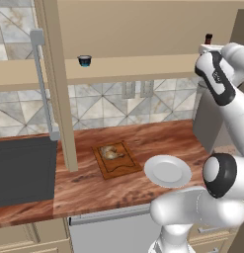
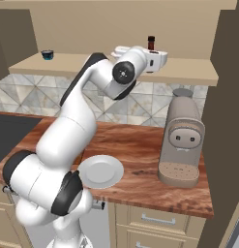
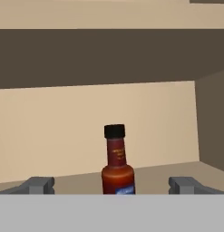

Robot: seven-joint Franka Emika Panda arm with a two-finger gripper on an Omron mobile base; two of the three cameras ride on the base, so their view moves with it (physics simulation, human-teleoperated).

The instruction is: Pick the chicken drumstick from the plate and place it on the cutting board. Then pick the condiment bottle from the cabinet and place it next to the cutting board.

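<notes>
Item 1, chicken drumstick (image 1: 110, 152): lying on the cutting board (image 1: 124, 168) on the table (image 1: 158, 138), beside the bare white plate (image 1: 168, 171).

Item 2, condiment bottle (image 3: 117, 163): standing upright on the cabinet (image 2: 188, 70) shelf, near its right end.

Item 3, end effector (image 3: 112, 185): hanging level with the shelf, jaws standing wide, holding nothing; the bottle is sitting between and just beyond the 2 fingertips (image 3: 39, 185).

Risk: the bottle is looking slim and tall, so an off-centre advance is likely tipping it backward; closing high on the narrow neck is risking a slip.
</notes>
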